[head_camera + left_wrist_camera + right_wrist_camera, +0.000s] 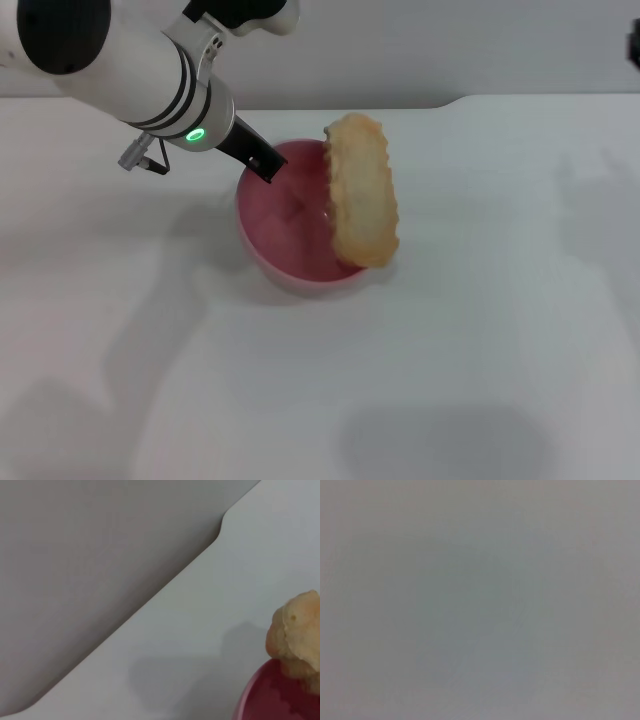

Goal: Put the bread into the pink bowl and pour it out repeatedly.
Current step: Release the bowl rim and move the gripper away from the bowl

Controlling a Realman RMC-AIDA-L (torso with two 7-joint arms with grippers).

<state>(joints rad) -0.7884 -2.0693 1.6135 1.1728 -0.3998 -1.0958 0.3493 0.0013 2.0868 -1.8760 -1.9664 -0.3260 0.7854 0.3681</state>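
The pink bowl (285, 225) is held up above the white table, tipped toward the right. My left gripper (264, 163) reaches in from the upper left, its black fingers shut on the bowl's far left rim. The bread (362, 195) stands on edge across the bowl's right rim, its pale plain side facing me and one end hanging over the rim's outside. In the left wrist view, one knobbly end of the bread (295, 632) rises above the bowl's rim (265, 695). The right gripper is out of view; its wrist view shows only a blank grey surface.
The white table (480, 330) spreads wide around the bowl. Its far edge with a step-shaped notch (221, 525) runs behind the bowl, against a grey wall. A dark object (634, 45) sits at the far right edge of the head view.
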